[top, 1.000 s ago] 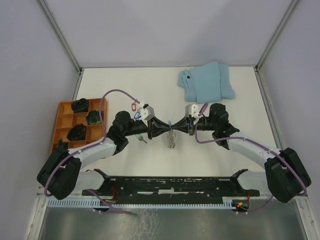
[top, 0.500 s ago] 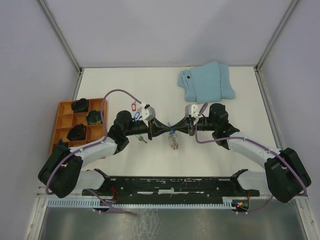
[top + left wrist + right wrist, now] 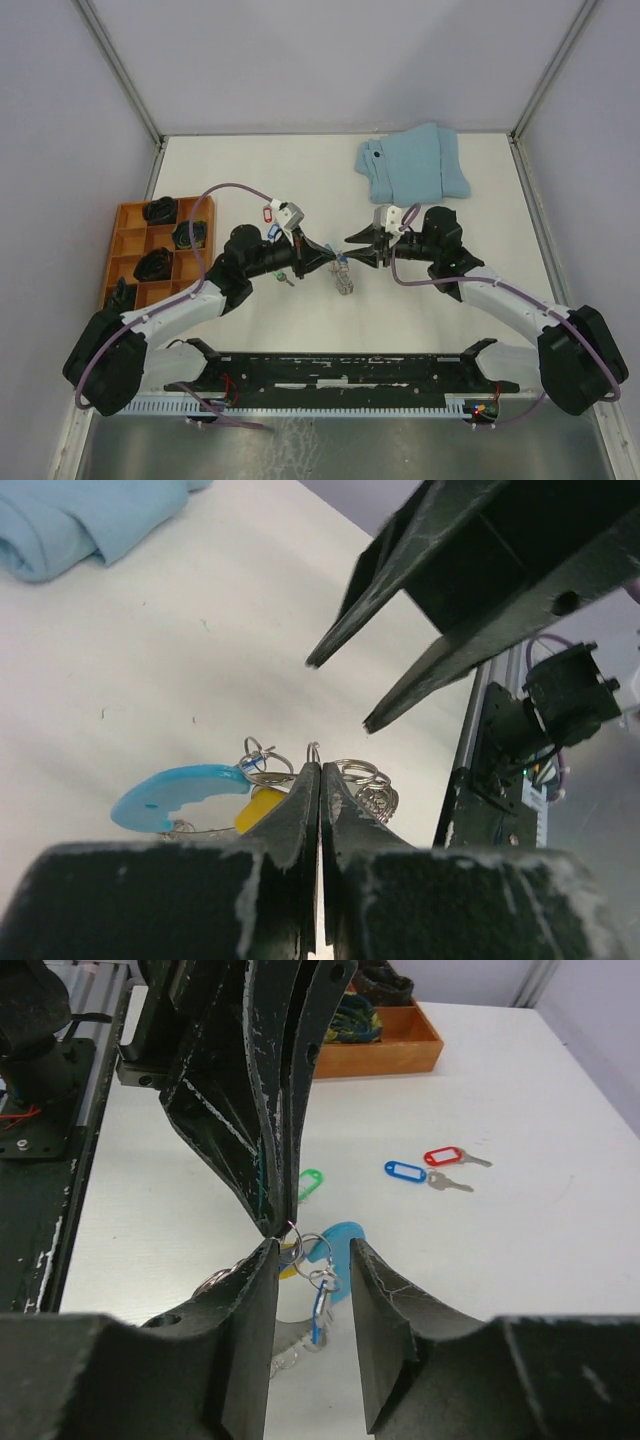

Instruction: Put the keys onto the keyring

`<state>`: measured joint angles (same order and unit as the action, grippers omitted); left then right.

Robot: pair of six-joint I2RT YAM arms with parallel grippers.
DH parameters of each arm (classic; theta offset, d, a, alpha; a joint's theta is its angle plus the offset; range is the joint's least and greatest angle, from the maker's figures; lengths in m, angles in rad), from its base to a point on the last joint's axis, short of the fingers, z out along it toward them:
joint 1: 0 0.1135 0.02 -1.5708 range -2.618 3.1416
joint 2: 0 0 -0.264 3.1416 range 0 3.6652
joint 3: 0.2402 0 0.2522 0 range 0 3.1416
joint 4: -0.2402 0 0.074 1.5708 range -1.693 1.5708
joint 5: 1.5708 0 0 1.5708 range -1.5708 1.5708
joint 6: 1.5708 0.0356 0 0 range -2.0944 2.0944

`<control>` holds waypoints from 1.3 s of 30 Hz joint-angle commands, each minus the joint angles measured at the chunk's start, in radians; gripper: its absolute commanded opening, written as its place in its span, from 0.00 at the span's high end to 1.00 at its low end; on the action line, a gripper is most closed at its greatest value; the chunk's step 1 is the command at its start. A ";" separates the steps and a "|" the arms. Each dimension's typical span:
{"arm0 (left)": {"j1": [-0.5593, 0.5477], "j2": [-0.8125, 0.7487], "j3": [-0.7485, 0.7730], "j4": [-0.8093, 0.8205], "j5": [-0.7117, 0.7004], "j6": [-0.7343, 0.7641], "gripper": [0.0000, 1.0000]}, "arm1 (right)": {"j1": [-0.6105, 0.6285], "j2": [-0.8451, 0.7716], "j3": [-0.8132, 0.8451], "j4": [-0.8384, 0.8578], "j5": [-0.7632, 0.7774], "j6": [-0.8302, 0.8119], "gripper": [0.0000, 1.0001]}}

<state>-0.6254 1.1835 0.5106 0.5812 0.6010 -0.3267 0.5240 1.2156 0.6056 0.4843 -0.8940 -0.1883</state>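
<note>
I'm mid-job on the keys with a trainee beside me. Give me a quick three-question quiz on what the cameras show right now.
1. True or false: the right claw is shut tight and the left claw stands open.
2. Where does the folded blue cloth lie? A) at the near edge B) at the far side of the table C) between the two claws
3. Fill in: the loose key lying next to the red-tagged key has a ____ tag.

Key: 1 false, it is the reverse; 2 B; 3 blue.
</note>
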 commanded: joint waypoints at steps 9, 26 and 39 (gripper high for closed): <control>-0.017 -0.133 0.232 -0.612 -0.528 -0.428 0.97 | 0.179 -0.119 0.016 0.002 0.307 -0.048 0.54; -0.035 -0.073 0.310 -0.670 -0.667 -0.738 0.97 | 0.388 0.213 -0.090 0.464 0.716 0.160 0.50; -0.048 -0.088 0.255 -0.606 -0.678 -0.834 0.97 | 0.386 0.377 -0.128 0.722 0.837 0.218 0.47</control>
<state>-0.6647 1.1122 0.7628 -0.1173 -0.0586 -1.0901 0.9081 1.5661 0.4774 1.0309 -0.0898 -0.0051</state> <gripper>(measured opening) 0.033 0.530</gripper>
